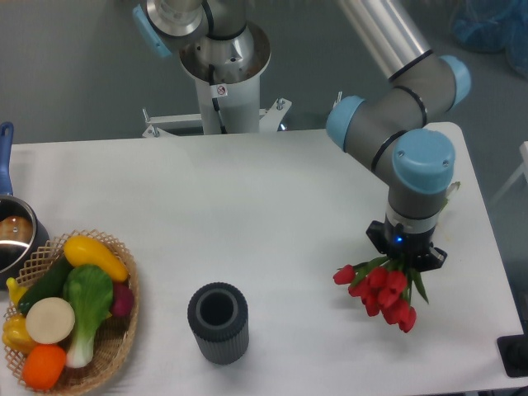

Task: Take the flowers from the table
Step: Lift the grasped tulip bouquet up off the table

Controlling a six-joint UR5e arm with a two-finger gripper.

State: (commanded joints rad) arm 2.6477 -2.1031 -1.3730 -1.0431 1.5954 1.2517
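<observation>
Camera view | hand [406,260] points straight down over the flowers [382,293], fingers hidden by wrist and blooms, so grip cannot be told | red heads fan out just below-left of hand, stems hidden beneath it | lift off surface [272,214] unclear | vase [219,322] well apart left

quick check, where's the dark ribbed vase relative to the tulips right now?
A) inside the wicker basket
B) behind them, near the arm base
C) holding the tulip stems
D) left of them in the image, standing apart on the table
D: the vase stands upright and empty on the table, well left of the flowers beneath the gripper.
</observation>
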